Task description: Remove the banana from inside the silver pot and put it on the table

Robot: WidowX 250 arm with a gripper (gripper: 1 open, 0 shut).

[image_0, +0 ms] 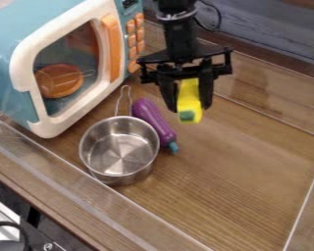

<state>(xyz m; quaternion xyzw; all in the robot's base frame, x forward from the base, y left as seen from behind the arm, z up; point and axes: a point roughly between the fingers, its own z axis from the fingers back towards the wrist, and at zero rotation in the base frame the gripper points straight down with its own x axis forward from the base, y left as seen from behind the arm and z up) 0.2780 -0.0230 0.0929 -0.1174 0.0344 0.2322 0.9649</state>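
With its arm reaching down from the upper edge of the view, the black gripper [187, 82] is closed on the yellow banana [188, 99]. Banana hangs roughly upright below the fingers, green tip downward, outside the silver pot and to its upper right in view. Whether that tip touches the tabletop, cannot tell.

Silver pot [119, 150]: round, shiny, upright on the brown wood-grain table [238, 186]; bare metal floor visible inside. Its thin wire-like handle [125, 99] points toward the toy microwave.

Purple eggplant [153, 121]: lying just beside the pot, between pot and banana, its teal end nearer the bottom of the view.

Toy microwave [44, 59]: teal and cream, upper left, orange parts along one side of its front; a round orange piece [59, 80] shows behind the door window. Raised rim [94, 201] runs along the table edge, pot near it.
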